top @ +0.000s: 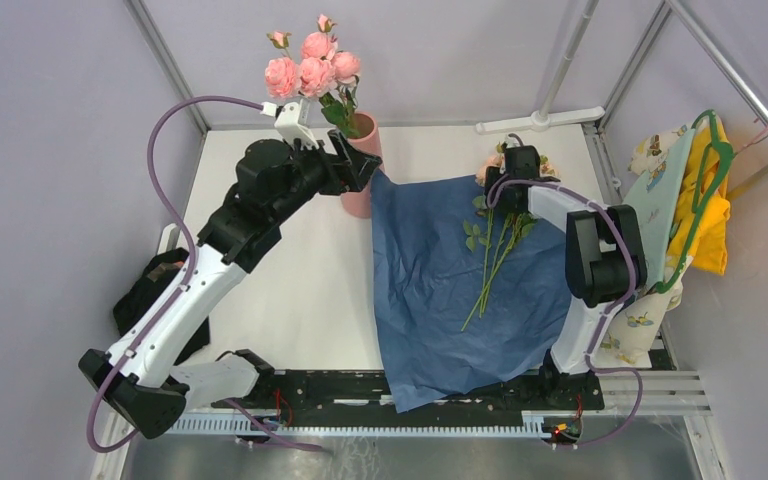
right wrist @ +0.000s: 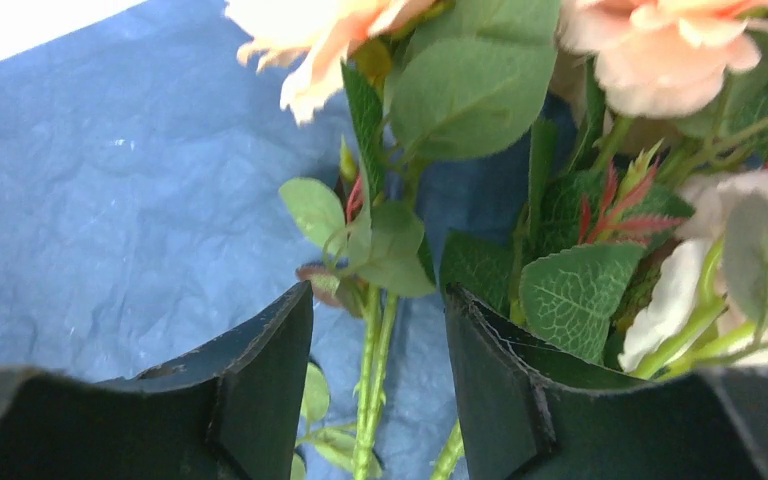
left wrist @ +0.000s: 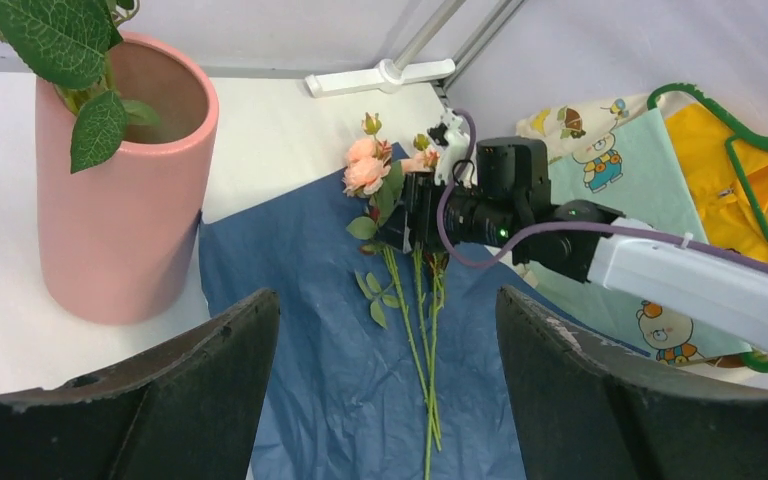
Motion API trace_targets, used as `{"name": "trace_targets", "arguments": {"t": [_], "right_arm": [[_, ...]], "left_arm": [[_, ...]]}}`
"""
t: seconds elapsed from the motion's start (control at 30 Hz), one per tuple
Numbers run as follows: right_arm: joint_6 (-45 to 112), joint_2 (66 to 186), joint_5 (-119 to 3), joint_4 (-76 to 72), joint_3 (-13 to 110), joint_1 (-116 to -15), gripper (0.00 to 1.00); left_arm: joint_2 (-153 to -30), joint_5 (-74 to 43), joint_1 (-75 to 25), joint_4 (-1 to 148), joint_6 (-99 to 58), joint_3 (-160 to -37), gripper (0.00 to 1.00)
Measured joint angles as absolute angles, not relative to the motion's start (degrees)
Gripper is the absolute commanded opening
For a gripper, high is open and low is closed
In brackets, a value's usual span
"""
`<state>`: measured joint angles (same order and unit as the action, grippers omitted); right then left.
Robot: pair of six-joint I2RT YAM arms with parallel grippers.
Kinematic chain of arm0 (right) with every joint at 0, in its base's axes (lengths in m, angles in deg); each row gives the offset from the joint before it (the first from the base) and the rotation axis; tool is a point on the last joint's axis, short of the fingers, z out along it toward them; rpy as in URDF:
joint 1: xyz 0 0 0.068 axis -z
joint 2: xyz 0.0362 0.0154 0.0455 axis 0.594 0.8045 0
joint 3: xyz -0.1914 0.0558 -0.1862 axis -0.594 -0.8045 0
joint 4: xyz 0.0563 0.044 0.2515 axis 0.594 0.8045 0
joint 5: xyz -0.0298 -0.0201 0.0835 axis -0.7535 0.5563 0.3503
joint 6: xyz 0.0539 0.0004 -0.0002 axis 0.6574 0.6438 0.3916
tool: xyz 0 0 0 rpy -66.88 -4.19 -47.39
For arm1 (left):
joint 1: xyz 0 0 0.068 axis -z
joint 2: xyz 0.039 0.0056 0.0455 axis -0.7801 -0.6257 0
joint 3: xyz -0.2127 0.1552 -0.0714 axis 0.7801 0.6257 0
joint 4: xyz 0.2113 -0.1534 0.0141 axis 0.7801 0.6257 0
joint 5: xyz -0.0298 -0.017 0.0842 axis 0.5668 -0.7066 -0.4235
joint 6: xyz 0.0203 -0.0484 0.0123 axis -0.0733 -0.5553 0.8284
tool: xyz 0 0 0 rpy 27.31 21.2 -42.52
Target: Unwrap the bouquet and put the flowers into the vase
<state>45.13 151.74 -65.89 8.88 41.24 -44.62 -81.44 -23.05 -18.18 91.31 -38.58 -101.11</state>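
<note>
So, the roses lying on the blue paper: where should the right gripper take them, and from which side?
Probably the stems just below the leaves, where they are thin and close together, not the soft blooms. Come from above, jaws across them, since they lie flat on the paper. The right gripper is down there, closing.

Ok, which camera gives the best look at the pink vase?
Left wrist: the vase stands close, its whole wall and open mouth showing. Top external shows it small, partly behind the left arm. Right wrist doesn't show it at all.
</note>
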Motion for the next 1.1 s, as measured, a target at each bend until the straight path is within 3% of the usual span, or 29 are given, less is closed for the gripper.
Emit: {"name": "trace_targets", "arguments": {"t": [0.37,0.63,0.93,1.1], "right_arm": [[44.0,159.83,-68.25,12.86,53.52,-44.62,0.52],[43.54,162.93,-68.05,13.64,54.31,-44.62,0.36],[43.6,163.13,-65.12,13.58,54.4,-44.62,0.02],[44.78,162.96,-59.35,12.77,54.51,-44.54,0.0]], "left_arm": [[-81.68,-22.2,-18.18,91.64,-39.5,-100.85,0.83],[-80.44,-23.38,-18.18,92.69,-39.48,-100.85,0.84],[-79.87,-25.12,-18.18,93.43,-39.48,-100.87,0.84],[-79.85,-25.45,-18.18,93.96,-39.46,-100.87,0.83]]}}
